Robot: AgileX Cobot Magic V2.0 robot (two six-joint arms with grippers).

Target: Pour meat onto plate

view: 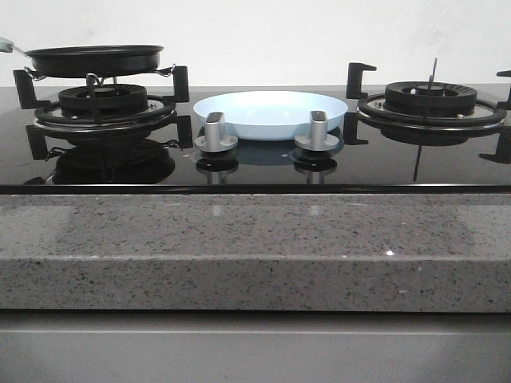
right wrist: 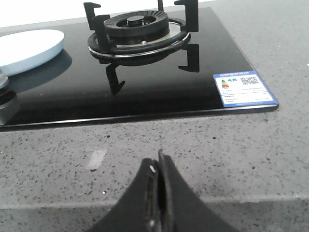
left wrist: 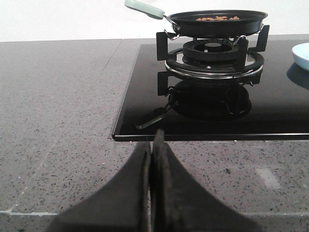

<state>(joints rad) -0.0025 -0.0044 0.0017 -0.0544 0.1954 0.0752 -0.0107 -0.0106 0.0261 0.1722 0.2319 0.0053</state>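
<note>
Pan of meat seated on the left burner, plate empty at the hob's centre.

The meat (left wrist: 217, 19) was held in the frying pan (view: 94, 60) at nine o'clock from the plate (view: 270, 113); the right burner (view: 431, 100) lay at three o'clock. The left gripper (left wrist: 153, 145) and right gripper (right wrist: 158, 166) were pressed together, nothing held, above the stone counter (view: 239, 247).

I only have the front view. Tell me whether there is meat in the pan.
Observer: Yes. The left wrist view shows light-brown meat lying in the pan on the left burner.
Operator: Report the grippers.
Observer: The left gripper is shut and holds nothing, over the counter in front of the stove.
Operator: And the right one.
Observer: The right gripper is shut too, holding nothing. The plate holds no meat.
</note>
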